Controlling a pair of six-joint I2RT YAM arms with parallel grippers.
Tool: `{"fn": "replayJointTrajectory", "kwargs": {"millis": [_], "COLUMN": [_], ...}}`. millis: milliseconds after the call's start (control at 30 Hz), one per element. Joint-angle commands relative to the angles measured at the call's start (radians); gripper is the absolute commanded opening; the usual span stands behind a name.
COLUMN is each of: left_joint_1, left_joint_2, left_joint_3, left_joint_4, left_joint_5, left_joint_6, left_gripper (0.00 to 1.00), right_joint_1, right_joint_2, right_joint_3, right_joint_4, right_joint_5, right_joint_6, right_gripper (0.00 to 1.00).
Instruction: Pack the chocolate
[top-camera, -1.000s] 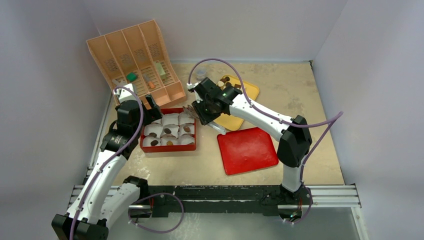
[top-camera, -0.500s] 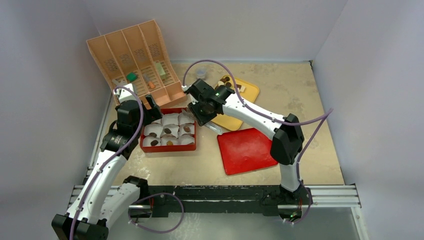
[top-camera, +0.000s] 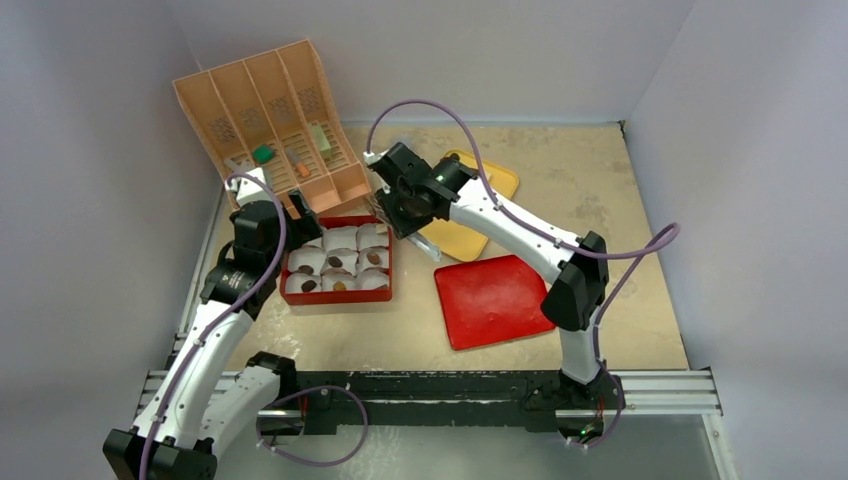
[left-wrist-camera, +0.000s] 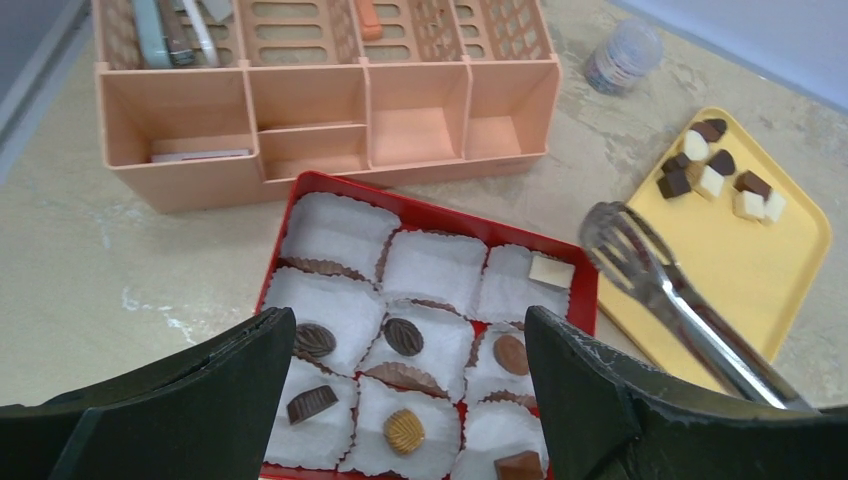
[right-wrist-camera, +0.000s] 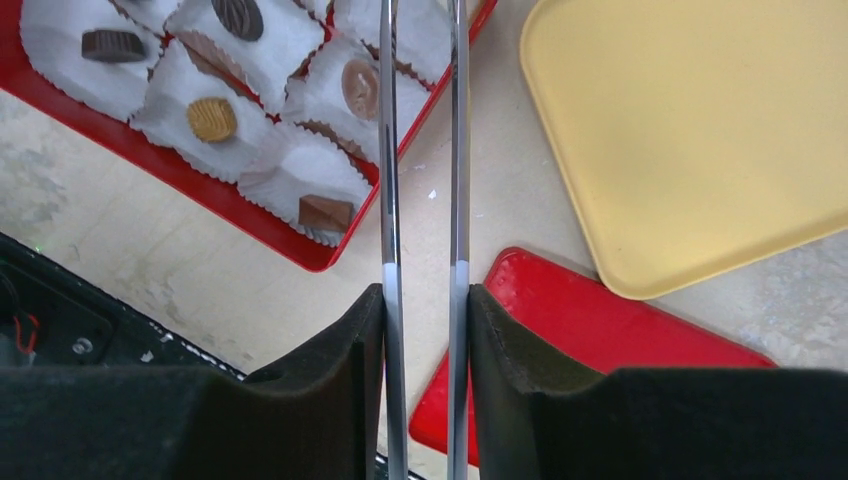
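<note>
The chocolate lies in two places. Several pieces sit in white paper cups in the red box (left-wrist-camera: 586, 295), among them a dark oval (left-wrist-camera: 404, 336) and a white square (left-wrist-camera: 551, 270). More dark and white pieces (left-wrist-camera: 715, 172) lie on the yellow tray (left-wrist-camera: 760, 270). My right gripper (right-wrist-camera: 424, 300) is shut on metal tongs (right-wrist-camera: 388, 200), and their tip (left-wrist-camera: 612, 232) hovers at the box's far right corner with nothing in it. My left gripper (left-wrist-camera: 410, 320) hangs open over the box's far left corner, holding nothing.
An orange slotted organizer (top-camera: 270, 115) leans at the back left with small items in it. The red lid (top-camera: 494, 299) lies to the right of the box (top-camera: 337, 296). A small clear jar (left-wrist-camera: 622, 55) stands to the left of the tray's far end. Walls enclose the table.
My right gripper has carried the tongs a little back and left, away from the near edge. The left arm has stayed where it was.
</note>
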Motion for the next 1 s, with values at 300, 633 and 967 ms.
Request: {"fn": "replayJointTrajectory", "kwargs": {"millis": [300, 633, 967], "left_joint_1": [-0.022, -0.055, -0.062], "left_joint_2": [-0.117, -0.164, -0.175], "left_joint_3": [0.115, 0.1, 0.089], "left_joint_4": [-0.098, -0.108, -0.099], "left_joint_5": [-0.391, -0.427, -0.407], "left_joint_6": [-0.048, -0.05, -0.047], "left_gripper": [0.84, 0.85, 0.85], "right_joint_1": [0.126, 0.163, 0.167], "right_joint_2": [0.238, 0.278, 0.315], "right_joint_3": [0.354, 0.361, 0.389], "right_joint_4": [-0.281, -0.346, -0.36], "right_joint_5": [0.212, 0.362, 0.411], "right_joint_6": [0.226, 0.324, 0.326], "right_gripper": [0.34, 0.36, 0.36]}}
